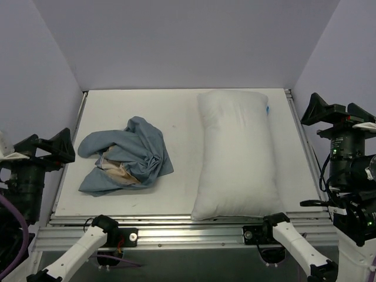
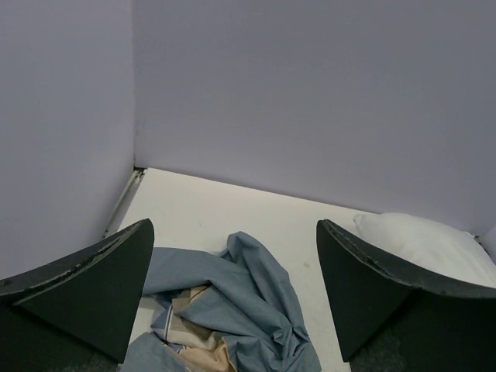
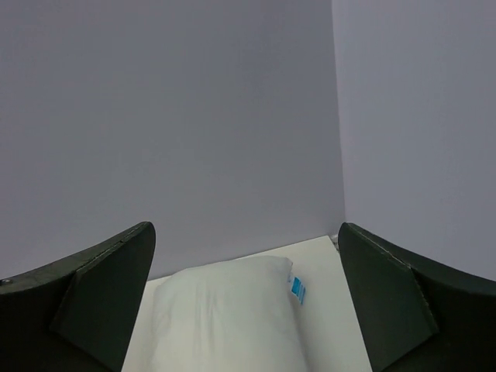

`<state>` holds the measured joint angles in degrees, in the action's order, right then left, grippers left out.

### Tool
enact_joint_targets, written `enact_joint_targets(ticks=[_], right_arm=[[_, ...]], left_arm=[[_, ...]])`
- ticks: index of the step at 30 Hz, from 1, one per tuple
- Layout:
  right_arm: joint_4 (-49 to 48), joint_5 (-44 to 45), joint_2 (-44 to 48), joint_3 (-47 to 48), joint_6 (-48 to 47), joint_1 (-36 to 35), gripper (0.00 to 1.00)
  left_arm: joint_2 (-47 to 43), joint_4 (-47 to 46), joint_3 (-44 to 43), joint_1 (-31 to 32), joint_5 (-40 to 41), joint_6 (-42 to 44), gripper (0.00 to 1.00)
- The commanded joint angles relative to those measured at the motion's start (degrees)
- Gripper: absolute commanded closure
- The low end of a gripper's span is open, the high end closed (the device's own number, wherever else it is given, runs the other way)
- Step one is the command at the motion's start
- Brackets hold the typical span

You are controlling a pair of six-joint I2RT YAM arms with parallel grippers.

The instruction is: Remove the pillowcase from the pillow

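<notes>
The blue pillowcase (image 1: 126, 155) lies crumpled in a heap on the left half of the table, beige lining showing; it also shows in the left wrist view (image 2: 232, 310). The bare white pillow (image 1: 235, 153) lies lengthwise on the right half, its small blue tag (image 1: 268, 110) at the far right edge; the right wrist view shows the pillow (image 3: 225, 314) and the tag (image 3: 297, 287). My left gripper (image 1: 51, 145) is open and empty, off the table's left side. My right gripper (image 1: 336, 110) is open and empty, beyond the table's right edge.
The white table top (image 1: 176, 111) is walled by plain lavender panels at the back and both sides. A metal rail (image 1: 188, 226) runs along the near edge, with both arm bases below it.
</notes>
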<state>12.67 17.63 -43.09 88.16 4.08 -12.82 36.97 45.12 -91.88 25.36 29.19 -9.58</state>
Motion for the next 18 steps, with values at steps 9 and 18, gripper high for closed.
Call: enact_joint_targets(ticks=[9,18], right_arm=[[4.1,4.5,8.6,-3.0,-5.4,-0.5,0.00],[4.2,5.4,9.7,-3.8,-6.6,-0.5,0.00]], left_arm=[[-8.1,4.0,-0.9,0.0,14.3,4.3,0.06],[-9.5,7.5,-2.6,0.3,14.8,3.2,0.06]])
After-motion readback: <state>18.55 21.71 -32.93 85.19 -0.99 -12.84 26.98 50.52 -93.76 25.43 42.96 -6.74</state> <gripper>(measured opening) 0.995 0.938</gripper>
